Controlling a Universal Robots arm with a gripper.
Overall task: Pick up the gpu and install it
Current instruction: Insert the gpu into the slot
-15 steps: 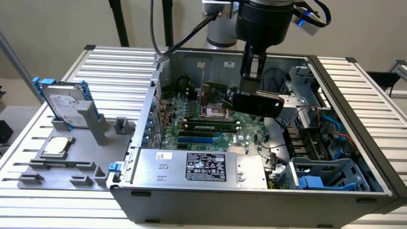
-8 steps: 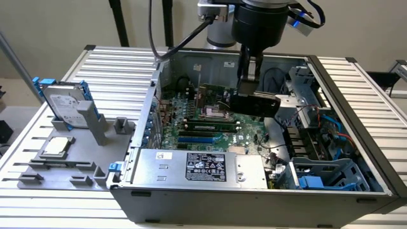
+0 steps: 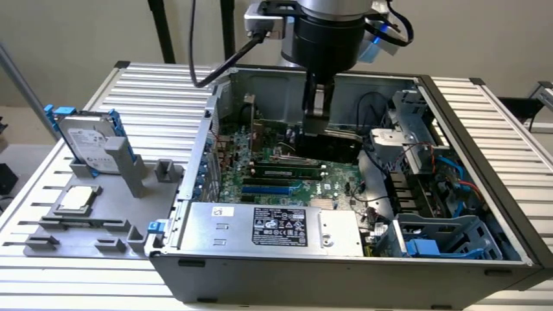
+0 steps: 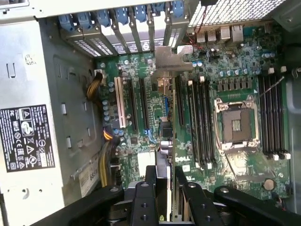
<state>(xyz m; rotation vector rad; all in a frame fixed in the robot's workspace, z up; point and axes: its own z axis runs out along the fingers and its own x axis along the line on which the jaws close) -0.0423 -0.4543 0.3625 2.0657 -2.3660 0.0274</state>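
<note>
Gripping one gpu (image 4: 166, 129) edge-on — one tool (image 4: 165, 178), poised above one motherboard (image 4: 225, 75).

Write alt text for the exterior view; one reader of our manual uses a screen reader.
The gripper holds the gpu over the motherboard inside an open computer case. A hard drive stands in a grey holder at the exterior view's left.
</note>
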